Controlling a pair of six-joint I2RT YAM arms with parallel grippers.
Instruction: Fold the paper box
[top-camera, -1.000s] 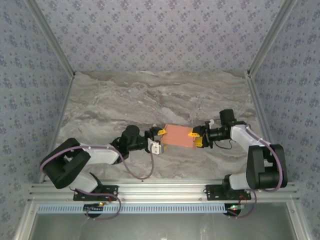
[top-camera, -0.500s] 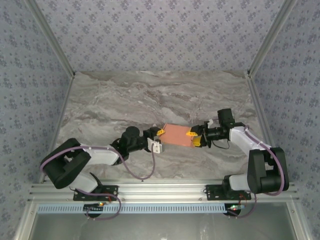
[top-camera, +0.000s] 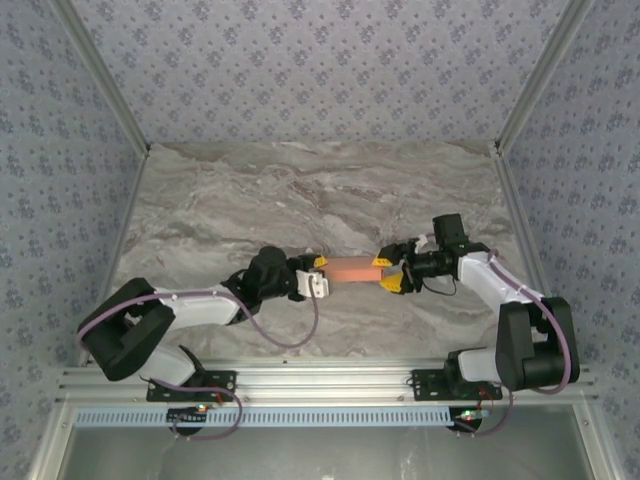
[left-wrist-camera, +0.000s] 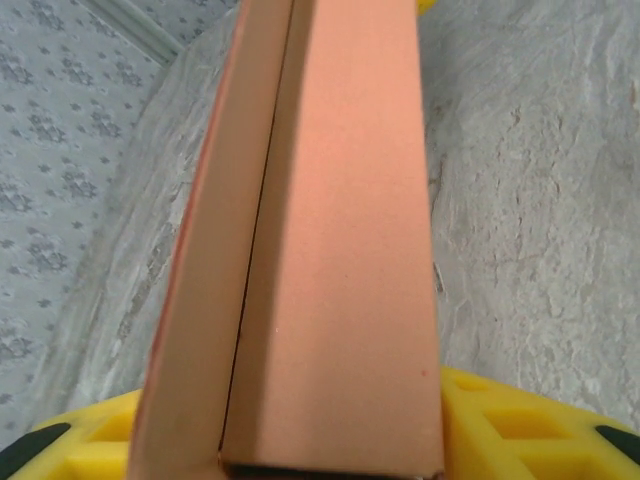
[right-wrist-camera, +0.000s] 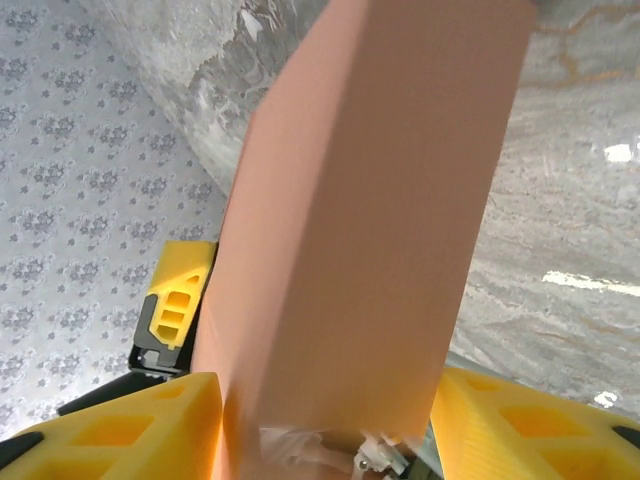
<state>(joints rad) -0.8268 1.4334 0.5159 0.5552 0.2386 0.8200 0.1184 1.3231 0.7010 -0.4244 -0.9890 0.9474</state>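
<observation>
The paper box (top-camera: 350, 270) is a salmon-orange folded card held above the marble table (top-camera: 300, 200) between both arms, seen edge-on as a narrow strip. My left gripper (top-camera: 318, 277) is shut on its left end and my right gripper (top-camera: 388, 273) on its right end. In the left wrist view the paper box (left-wrist-camera: 340, 250) runs away from my left gripper (left-wrist-camera: 330, 445), a side flap folded up along its left, yellow fingers (left-wrist-camera: 520, 420) flanking it. In the right wrist view the paper box (right-wrist-camera: 370, 220) spans my right gripper (right-wrist-camera: 325, 420) between both yellow fingers (right-wrist-camera: 110, 425).
Patterned walls (top-camera: 320, 70) enclose the table on three sides, with aluminium posts at the corners. The aluminium rail (top-camera: 330, 385) carrying both arm bases runs along the near edge. The other arm's yellow finger (right-wrist-camera: 178, 300) shows past the box in the right wrist view.
The box has turned from lying face-up to standing on edge between the grippers. The left jaws have narrowed and the right jaws have widened. Both grippers have shifted slightly farther back.
</observation>
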